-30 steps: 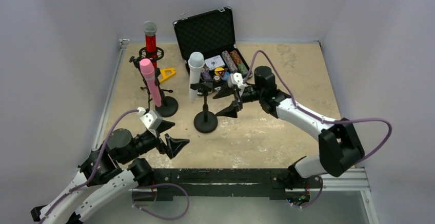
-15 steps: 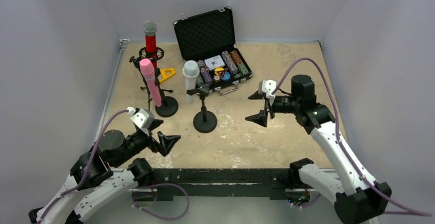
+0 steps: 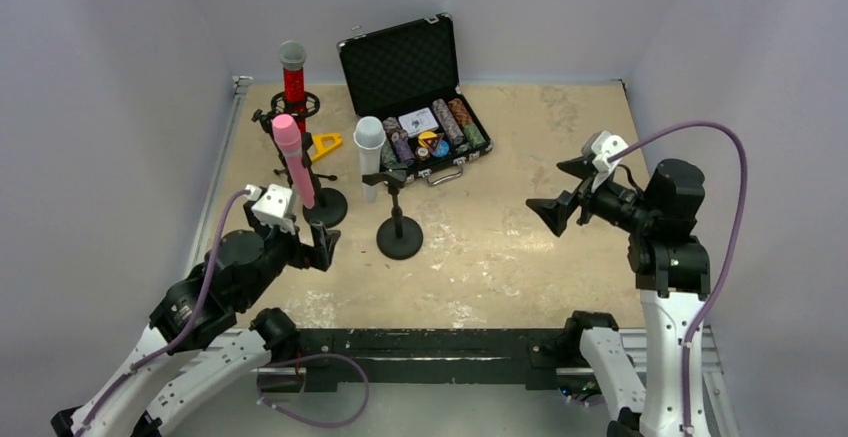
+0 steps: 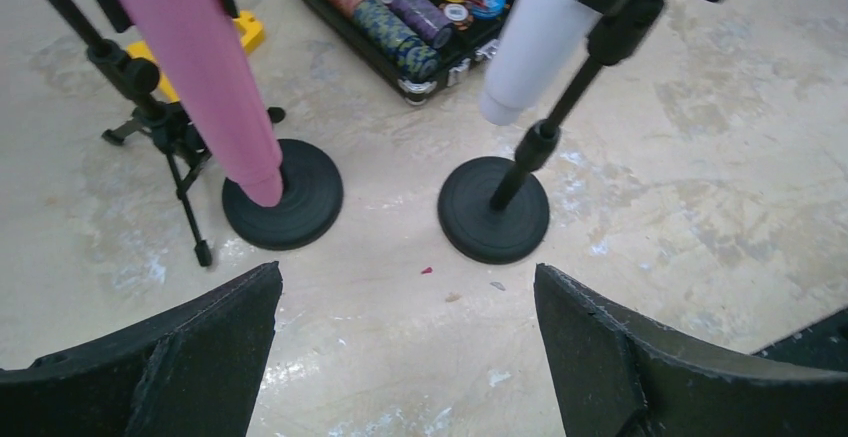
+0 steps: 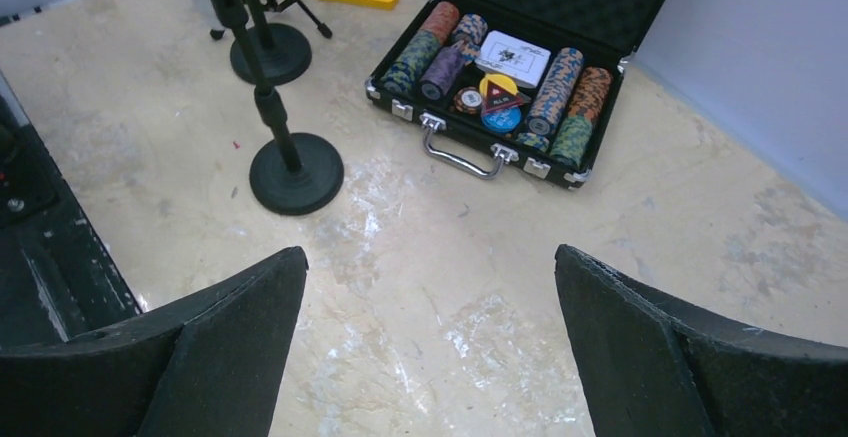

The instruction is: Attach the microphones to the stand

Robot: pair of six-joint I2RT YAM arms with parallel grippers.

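The glittery red microphone (image 3: 293, 83) stands upright in a tripod stand at the back left. The pink microphone (image 3: 294, 163) sits tilted in a clip on a round-base stand (image 3: 325, 207). The white microphone (image 3: 369, 157) hangs in the clip of a second round-base stand (image 3: 400, 239). My left gripper (image 3: 318, 247) is open and empty, just in front of the pink one's stand; its wrist view shows the pink microphone (image 4: 200, 67) and the white microphone (image 4: 545, 37) ahead. My right gripper (image 3: 562, 192) is open and empty, well right of the stands.
An open black case (image 3: 415, 107) of poker chips and cards lies behind the white microphone's stand, and shows in the right wrist view (image 5: 505, 67). A yellow triangular piece (image 3: 326, 143) lies by the tripod. Walls close in the table's back and sides.
My right gripper has drawn back from the white microphone's stand to the right side of the table. My left gripper has moved forward toward the pink microphone's stand.
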